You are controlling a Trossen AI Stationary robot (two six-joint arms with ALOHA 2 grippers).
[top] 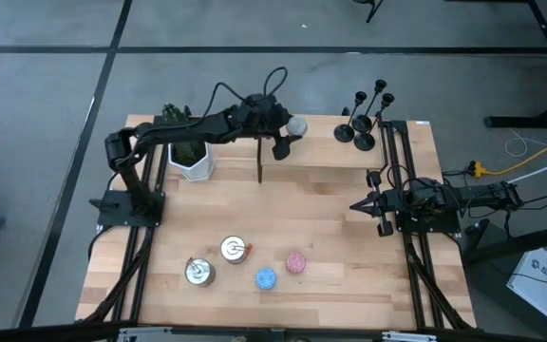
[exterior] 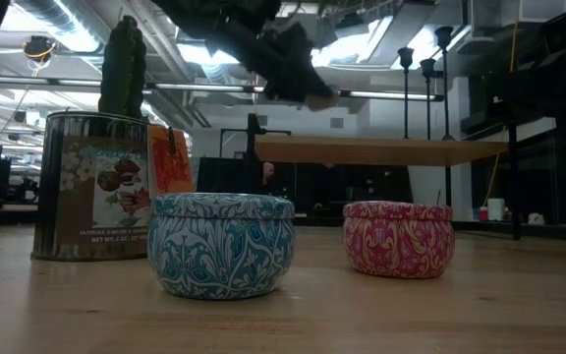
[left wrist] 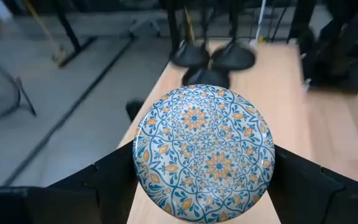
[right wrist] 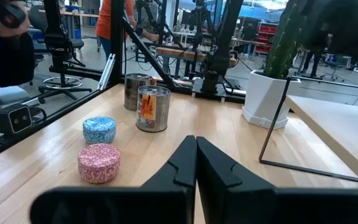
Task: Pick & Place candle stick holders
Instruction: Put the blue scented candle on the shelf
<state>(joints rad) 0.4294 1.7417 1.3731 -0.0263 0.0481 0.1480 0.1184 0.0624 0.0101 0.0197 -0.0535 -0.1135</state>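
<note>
Candle stick holders (top: 364, 119) stand grouped at the far right corner of the desk (top: 330, 228), on a raised shelf. All upright, stems vertical, round bases down, cups up. In the high view I count three, close together. The low view catches only tall thin stems (exterior: 407, 88) rising above the shelf edge at the right. The left wrist view shows their dark round bases (left wrist: 211, 59), blurred, just beyond what I am carrying.

Left pincer (top: 288, 128) is high over the far middle of the desk, left of the holders and apart from them. Its jaws stand wide and grip a round tin (left wrist: 204, 152) with a blue and orange floral lid. That lid pattern shows only in the left wrist view; from above the tin reads as a small pale disc.

Right pincer (top: 361, 205) is well above the table at the right side of the desk, nearer than the holders, pointing toward the middle, jaws clenched on nothing. Its wrist view shows the fingers pressed together.

Near edge of the desk: two silver tins (top: 218, 260), a blue tin (top: 266, 277) and a pink tin (top: 295, 262). The low view shows the blue and pink ones patterned. A white planter (top: 190, 160) with a cactus sits far left. The right wrist view alone shows a person in orange (right wrist: 112, 25) in the room behind.
</note>
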